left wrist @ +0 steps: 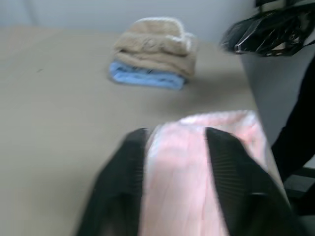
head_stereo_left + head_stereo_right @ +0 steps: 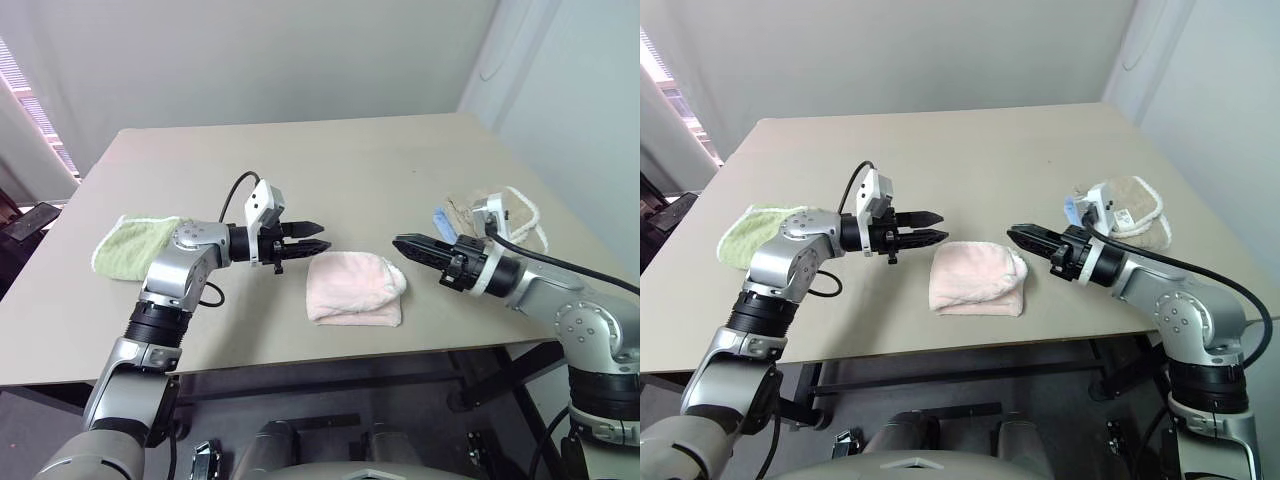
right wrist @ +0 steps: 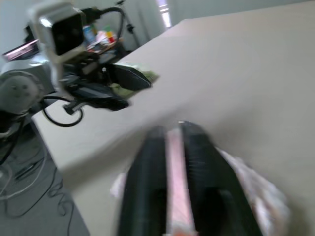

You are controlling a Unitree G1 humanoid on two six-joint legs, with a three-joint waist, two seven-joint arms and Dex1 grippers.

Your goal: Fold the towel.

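Left eye view: table (image 2: 340, 160), spanning most of the frame, bears every cloth item. Pink towel (image 2: 352, 287), lower centre near the front edge, lies as a compact folded bundle, free of both arms; judged from its shape, the folding is largely done and the arms stand clear on either side to leave it undisturbed. Green towel (image 2: 135, 244), at centre left, lies partly behind the left arm's elbow; beige towel (image 2: 1130, 205), at centre right, sits atop a blue cloth (image 1: 145, 76), probably a pile set aside from the work area.

Left gripper (image 2: 312, 238), left of centre, points level toward the towel; its fingers stand slightly apart with a visible gap and hold nothing. Right gripper (image 2: 404, 243), right of centre, points back at the towel from the opposite side, just short of its right end; its fingers are slightly apart and hold nothing. The two tips face each other across the bundle, a stance suited, by judgement, to a final adjustment or withdrawal.

No brand or legible writing can be made out on any cloth or on either arm.
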